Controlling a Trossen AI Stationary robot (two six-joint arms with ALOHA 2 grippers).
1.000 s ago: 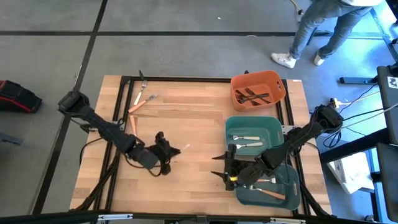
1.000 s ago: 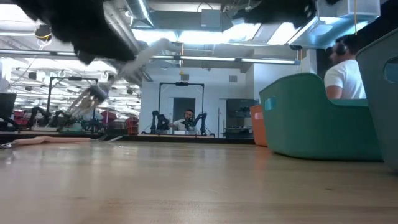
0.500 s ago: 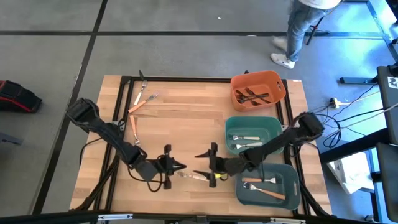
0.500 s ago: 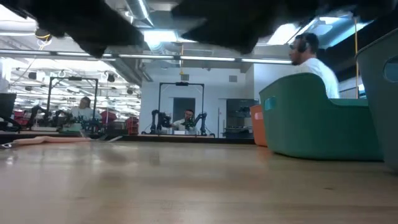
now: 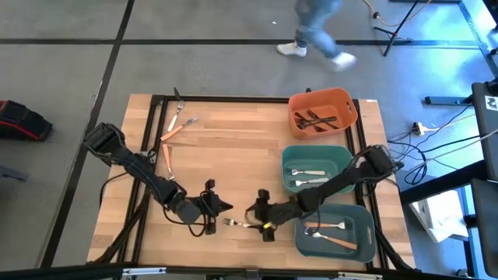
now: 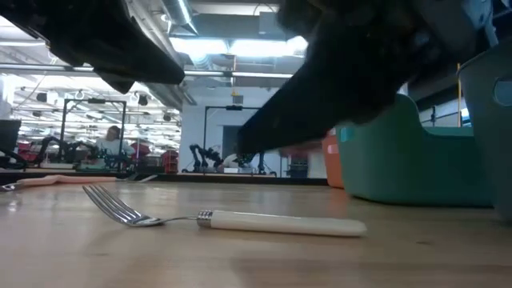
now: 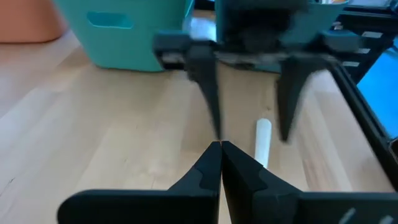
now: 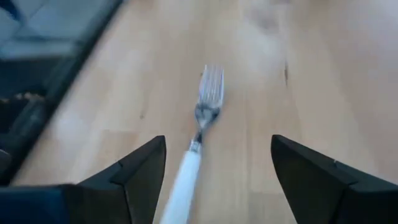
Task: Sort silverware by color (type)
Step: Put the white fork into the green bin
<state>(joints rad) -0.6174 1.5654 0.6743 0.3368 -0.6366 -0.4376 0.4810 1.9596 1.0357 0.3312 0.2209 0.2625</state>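
Here the right tool (image 5: 261, 220), fingers spread wide, hangs low over the lower centre of the worktop (image 5: 233, 140), straddling the handle end of a pale-handled fork (image 5: 243, 224). In the right wrist view the fork (image 8: 198, 146) runs lengthwise between the two open fingers (image 8: 134, 171), handle toward the tool and silver tines pointing away, so its long axis lines up with the tool's reach rather than crossing the gap. The left tool (image 5: 214, 206), fingers pressed together with nothing between them, sits just to the left of the tines, close but beside the fork. The right arm looks the better placed for the pickup, and the tool appears already turned so that its fingers close across the handle.

From worktop height, the fork (image 6: 224, 218) lies flat on the wood, bright metal head, cream-white handle, tines curving slightly upward.

At the right of the overhead frame stand three bins: an orange one (image 5: 342, 99) holding dark forks, a teal one (image 5: 289, 155) holding silver forks, and a darker teal one (image 5: 366, 241) holding forks with tan handles. More tan-handled forks (image 5: 173, 128) lie at the upper left of the worktop.
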